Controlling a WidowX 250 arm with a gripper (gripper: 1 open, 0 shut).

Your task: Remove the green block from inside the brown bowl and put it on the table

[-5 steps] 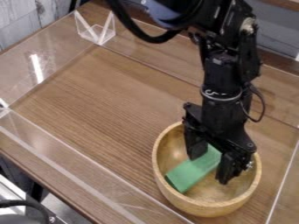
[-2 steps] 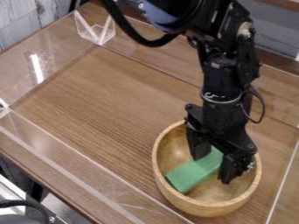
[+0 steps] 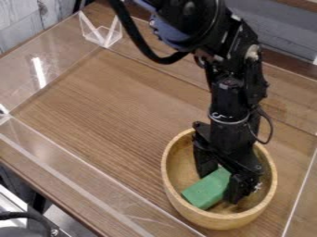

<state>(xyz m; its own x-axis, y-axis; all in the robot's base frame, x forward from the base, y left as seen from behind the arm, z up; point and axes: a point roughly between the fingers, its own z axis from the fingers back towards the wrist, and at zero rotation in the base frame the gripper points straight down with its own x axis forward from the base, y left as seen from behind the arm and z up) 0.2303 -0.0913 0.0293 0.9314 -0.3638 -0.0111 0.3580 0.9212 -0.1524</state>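
The brown bowl [image 3: 177, 174] sits on the table [image 3: 111, 102] at the front right. Inside it lies the green block [image 3: 205, 191], slanting from the bowl's floor up toward the right. My black gripper [image 3: 227, 181] points straight down into the bowl and is open. One of its fingers [image 3: 202, 167] stands to the left of the block's upper end and the other to its right. That upper end is hidden behind the gripper. I cannot tell whether the fingers touch the block.
Low clear acrylic walls [image 3: 37, 69] border the table on the left and front. A clear folded acrylic piece [image 3: 102, 33] stands at the back left. The arm [image 3: 229, 83] rises from the bowl toward the top centre.
The gripper has sunk a little deeper into the bowl around the block's upper end, and the arm above it has leaned over. The jaws stay open.
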